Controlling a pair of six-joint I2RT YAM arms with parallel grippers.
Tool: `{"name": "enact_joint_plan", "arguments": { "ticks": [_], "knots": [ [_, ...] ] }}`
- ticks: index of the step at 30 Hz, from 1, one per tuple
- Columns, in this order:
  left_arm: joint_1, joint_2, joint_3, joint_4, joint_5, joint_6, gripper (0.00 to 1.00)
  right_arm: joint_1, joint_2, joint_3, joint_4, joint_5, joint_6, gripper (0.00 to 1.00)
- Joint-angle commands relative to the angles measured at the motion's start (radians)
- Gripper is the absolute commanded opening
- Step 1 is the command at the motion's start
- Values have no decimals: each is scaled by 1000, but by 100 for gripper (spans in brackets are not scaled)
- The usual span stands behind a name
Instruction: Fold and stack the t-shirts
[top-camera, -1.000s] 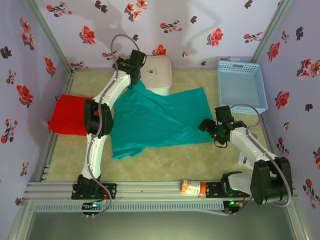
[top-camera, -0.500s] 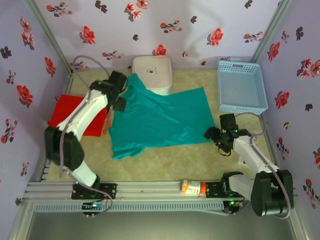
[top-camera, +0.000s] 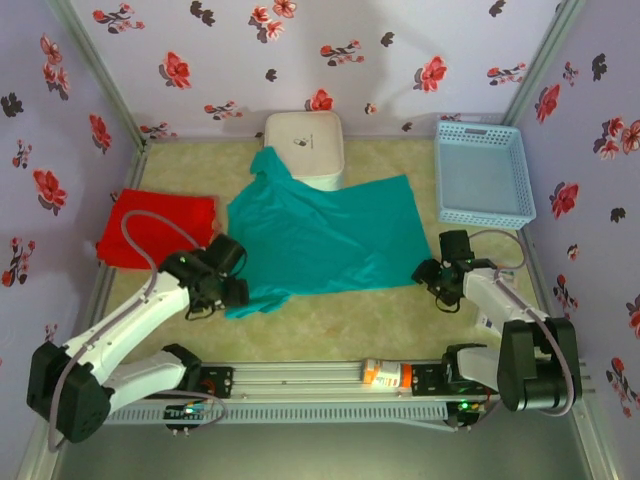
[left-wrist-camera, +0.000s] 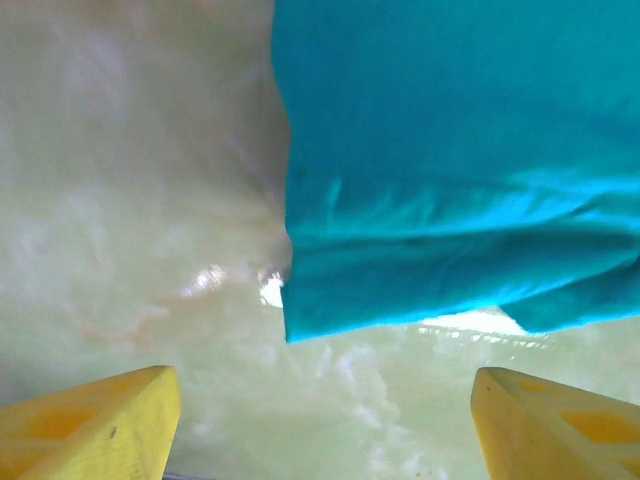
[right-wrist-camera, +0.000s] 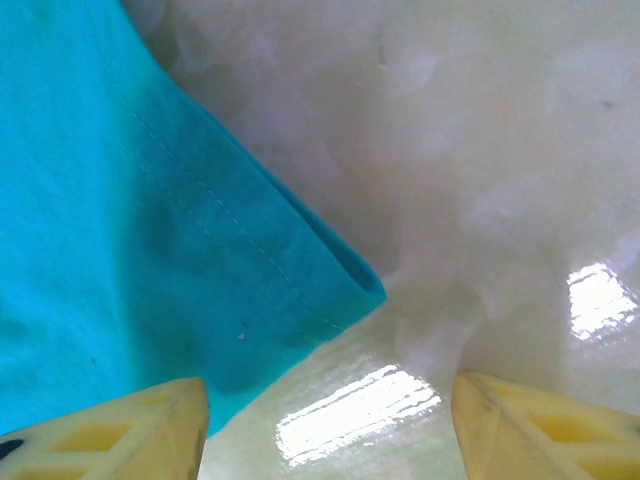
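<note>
Top external: teal tee (top-camera: 320, 235) between left pincer (top-camera: 238, 282) and right pincer (top-camera: 427, 271), both with jaws apart.

Teal tee (top-camera: 320, 240) lies spread and rumpled in front of the box (top-camera: 305, 145), one corner lapping onto it. Red tee (top-camera: 155, 228) lies folded flat, well left of the box.

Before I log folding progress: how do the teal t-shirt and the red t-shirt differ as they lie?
The teal t-shirt is spread wide across the middle; the red t-shirt is a smaller, compact shape at the left edge. The teal t-shirt's top reaches the white box; the red t-shirt lies clear of it. Both lie on the table, side by side, unstacked.
</note>
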Motion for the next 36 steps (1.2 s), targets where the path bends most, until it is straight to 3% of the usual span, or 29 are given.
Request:
{"name": "enact_joint_plan", "arguments": {
  "ticks": [1, 8, 17, 22, 25, 27, 36],
  "knots": [
    [-39, -17, -99, 117, 33, -199, 77, -7, 15, 21, 51, 22, -14, 63],
    [-49, 13, -172, 198, -23, -227, 69, -7, 70, 17, 96, 3, -18, 54],
    [-48, 35, -231, 346, -100, -219, 45, -7, 121, 31, 144, -37, -33, 44],
    [-47, 38, -239, 348, -116, -209, 29, -5, 145, 29, 157, -80, -36, 22],
    [-45, 43, -234, 329, -115, -203, 13, -6, 151, 30, 129, -97, -38, 5],
    [-45, 42, -218, 296, -110, -197, 1, -4, 139, 31, 96, -112, -36, 0],
    [-45, 30, -80, 90, -103, -144, 0, -5, -47, 160, -257, -192, -45, 0]
  ]
}}
